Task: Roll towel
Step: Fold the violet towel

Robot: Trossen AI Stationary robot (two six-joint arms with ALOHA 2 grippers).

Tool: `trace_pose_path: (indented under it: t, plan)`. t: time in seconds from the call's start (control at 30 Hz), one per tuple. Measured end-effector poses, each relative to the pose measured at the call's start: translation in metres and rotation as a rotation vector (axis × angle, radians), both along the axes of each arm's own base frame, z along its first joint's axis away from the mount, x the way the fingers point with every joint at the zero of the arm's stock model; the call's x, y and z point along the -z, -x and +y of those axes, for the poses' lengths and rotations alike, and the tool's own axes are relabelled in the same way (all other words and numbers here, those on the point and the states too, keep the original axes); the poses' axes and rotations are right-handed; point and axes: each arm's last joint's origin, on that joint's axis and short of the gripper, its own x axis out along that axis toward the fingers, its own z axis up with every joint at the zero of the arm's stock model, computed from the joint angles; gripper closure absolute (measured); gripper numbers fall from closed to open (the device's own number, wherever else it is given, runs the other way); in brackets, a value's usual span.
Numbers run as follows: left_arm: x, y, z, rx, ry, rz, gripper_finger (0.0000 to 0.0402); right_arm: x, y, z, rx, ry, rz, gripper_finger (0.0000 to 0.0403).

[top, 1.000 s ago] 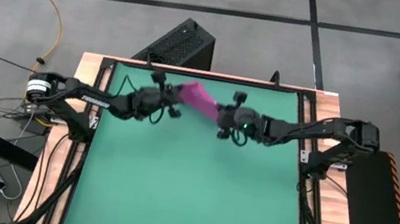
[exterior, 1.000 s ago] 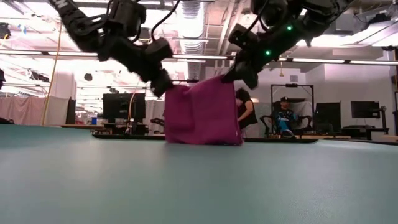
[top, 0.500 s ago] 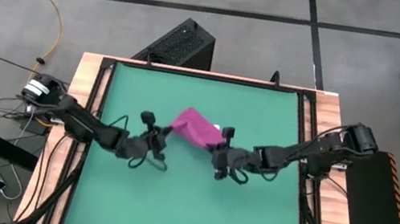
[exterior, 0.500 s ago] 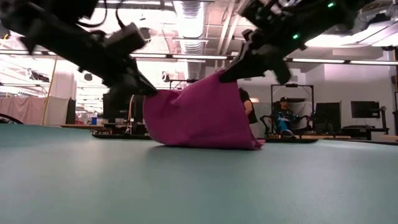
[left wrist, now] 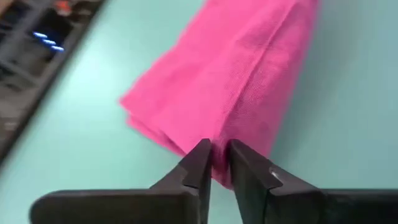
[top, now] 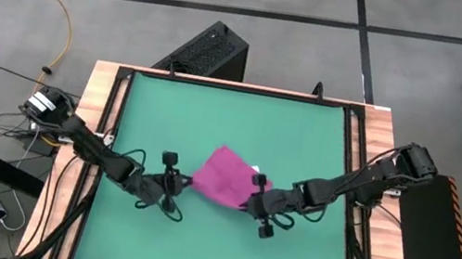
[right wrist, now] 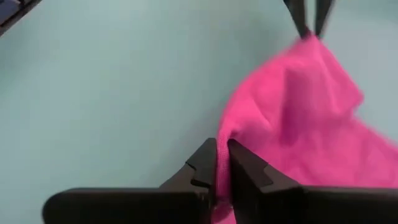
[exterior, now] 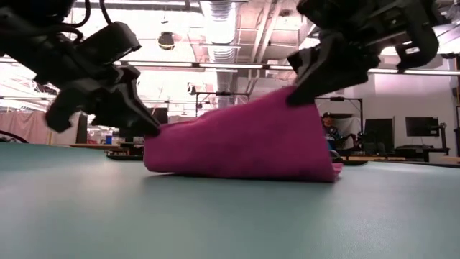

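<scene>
The towel (top: 225, 175) is draped on the green mat (top: 209, 258) near its middle. One corner is pinched by the left gripper (left wrist: 216, 160), another by the right gripper (right wrist: 222, 163), fingers narrow.

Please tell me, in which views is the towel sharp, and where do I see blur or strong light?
Low view: towel fairly sharp; bright ceiling lights glare behind, so both grippers look like dark silhouettes. Left wrist view: towel's weave sharp near the left gripper. Right wrist view: cloth fairly sharp at the right gripper, blurred toward the left gripper. High view: even light.
</scene>
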Motion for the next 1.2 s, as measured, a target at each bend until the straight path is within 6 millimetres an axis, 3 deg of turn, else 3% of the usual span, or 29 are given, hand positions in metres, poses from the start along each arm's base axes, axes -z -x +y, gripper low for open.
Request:
trace_pose_path:
  t: [0.17,0.33,0.57,0.73,1.0,1.2]
  plan:
    - [0.003,0.004,-0.008,0.090,0.070,0.049,0.0310,0.004,0.004,0.002,0.027,-0.066,0.072,0.0316]
    - [0.004,0.006,-0.013,0.129,0.091,0.058,0.0277,0.002,0.005,0.012,-0.018,-0.123,0.050,0.0258]
    - [-0.008,0.008,-0.017,0.107,0.051,0.000,0.0265,0.001,0.010,0.022,0.019,-0.106,0.034,0.0192]
    - [-0.023,-0.003,-0.011,0.116,0.050,-0.109,0.0276,0.007,0.012,0.016,0.187,-0.069,-0.032,0.0208]
    - [-0.020,-0.013,0.005,0.177,0.108,-0.077,0.0359,0.021,0.022,0.019,0.225,-0.185,-0.126,0.0275]
    - [-0.018,-0.009,0.001,0.256,0.071,-0.022,0.0389,0.029,0.025,0.039,0.180,-0.224,-0.125,0.0265]
